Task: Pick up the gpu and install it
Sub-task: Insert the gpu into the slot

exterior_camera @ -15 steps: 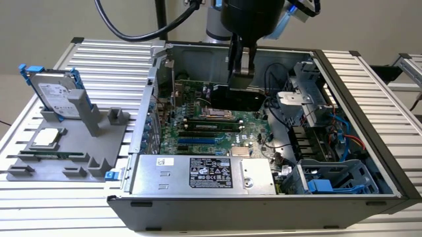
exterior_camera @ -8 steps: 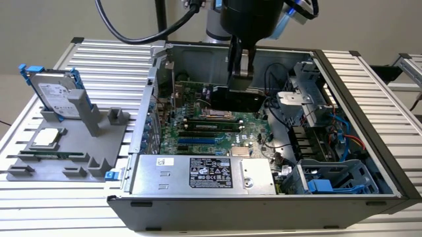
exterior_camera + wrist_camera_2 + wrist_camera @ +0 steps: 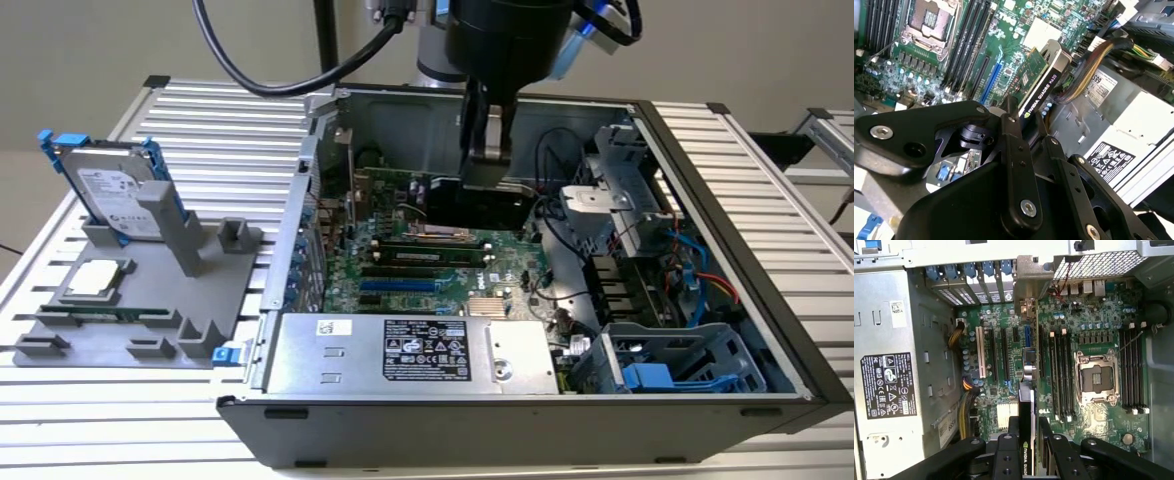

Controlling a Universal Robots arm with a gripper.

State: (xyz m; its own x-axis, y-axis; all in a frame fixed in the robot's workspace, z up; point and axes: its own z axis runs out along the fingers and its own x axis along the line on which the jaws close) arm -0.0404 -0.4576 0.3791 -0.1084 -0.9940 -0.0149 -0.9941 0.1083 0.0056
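The black metal gripper (image 3: 1024, 117) pinches the thin green gpu card with its black cooler (image 3: 1040, 80) edge-on just above the green motherboard (image 3: 1094, 315) inside the open grey computer case (image 3: 747, 180).

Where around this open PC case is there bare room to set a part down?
Bare ribbed table lies behind the grey parts holder and right of the case. Inside is crowded: the gripper holds the gpu over the motherboard, with cables and drive cages alongside.
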